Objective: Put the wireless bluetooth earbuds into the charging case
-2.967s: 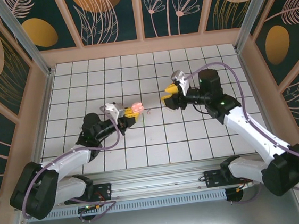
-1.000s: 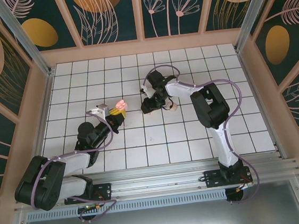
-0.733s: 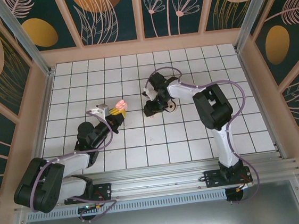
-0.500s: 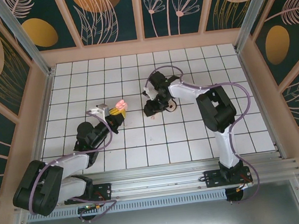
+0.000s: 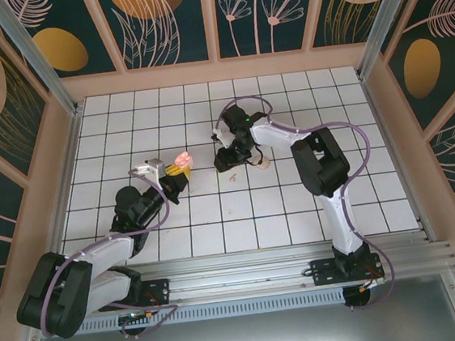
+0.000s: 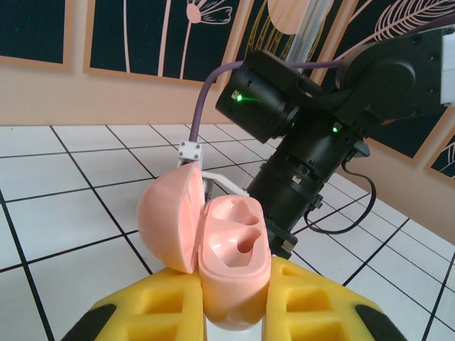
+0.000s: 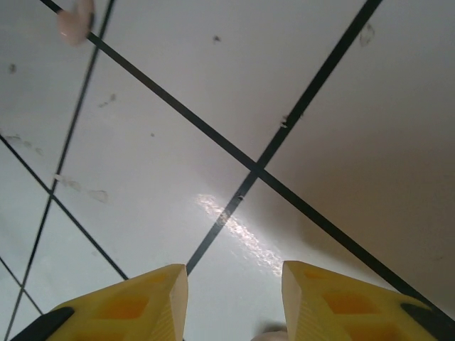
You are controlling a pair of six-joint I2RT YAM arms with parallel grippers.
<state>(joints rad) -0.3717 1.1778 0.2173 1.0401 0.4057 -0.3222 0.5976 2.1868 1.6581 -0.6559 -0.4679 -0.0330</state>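
A: Your charging case (image 6: 231, 263) is open with both sockets empty, clamped in the left end effector (image 6: 232, 307). An earbud (image 7: 75, 21) lies loose on the desk (image 7: 213, 106).
B: Your right end effector (image 7: 234, 291) is part-spread and empty, off to one side of it. Close there and you'd likely flick it away.

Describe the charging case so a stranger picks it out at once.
On the white tiled table, find the yellow-padded left gripper, left of centre in the top view. The charging case is clamped there: a small pink shell, lid swung open to one side, two empty hollows showing. The beige piece further right lies on the tiles, ungripped.
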